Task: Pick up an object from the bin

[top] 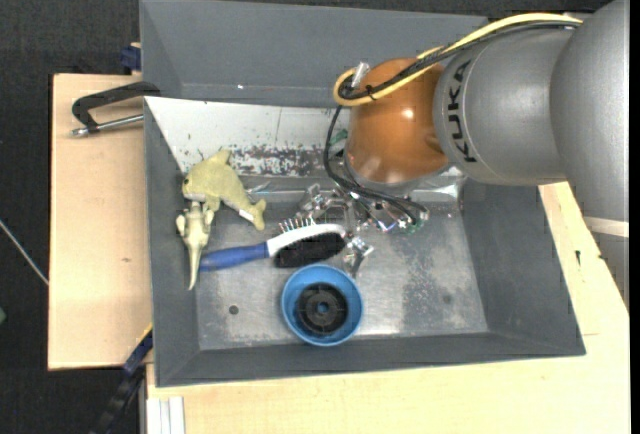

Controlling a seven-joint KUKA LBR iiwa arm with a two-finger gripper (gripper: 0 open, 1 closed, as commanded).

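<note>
My gripper hangs low over the middle of the bin, under the orange wrist cover. Its metal parts sit just above the black bristle head of a brush with a blue handle, which lies across the bin floor pointing left. A blue round lid-like disc with a dark centre lies just in front of the gripper, near the bin's front wall. I see nothing between the fingers.
At the left side of the bin lie a pale yellow-green toy dolphin and a slim cream toy figure beside it. The arm and its orange cover hide the back right part of the bin.
</note>
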